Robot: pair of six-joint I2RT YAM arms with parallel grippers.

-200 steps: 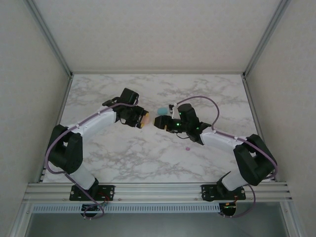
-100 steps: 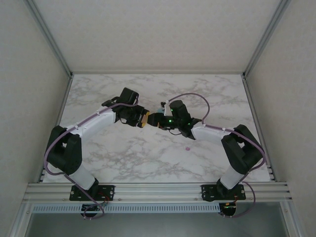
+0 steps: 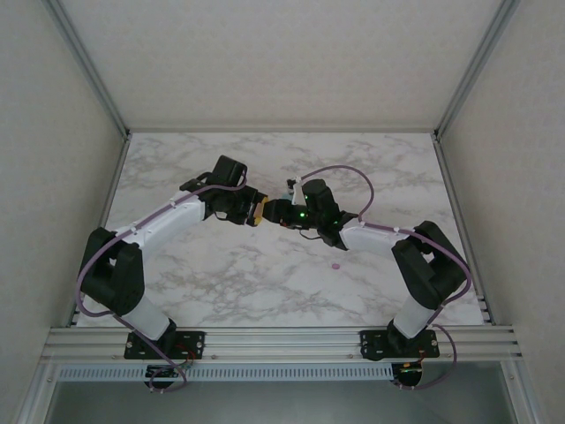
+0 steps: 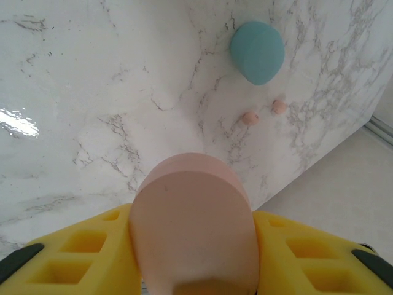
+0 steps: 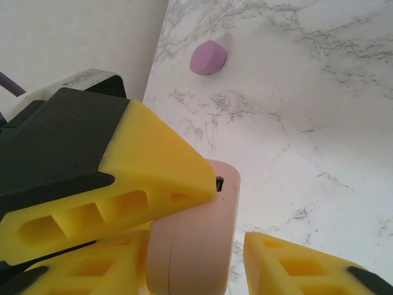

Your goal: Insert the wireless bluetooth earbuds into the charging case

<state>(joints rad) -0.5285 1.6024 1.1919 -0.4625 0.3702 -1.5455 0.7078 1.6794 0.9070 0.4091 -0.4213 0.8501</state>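
The left gripper point(image 4: 193, 221) is closed tight on one peach case point(image 4: 184, 184). The right gripper point(image 5: 196, 243) is partly open around the same case, with a small gap on one side. On the table point(image 4: 92, 92) lie two peach earbuds point(image 4: 250, 118) near one teal case point(image 4: 258, 52), and one purple case point(image 5: 207, 57).

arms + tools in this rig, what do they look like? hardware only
Left arm and right arm: white links, black joints, a purple cable along each. Left tool and right tool have yellow fingers with rectangular cut-outs. A green light glows at the right wrist.
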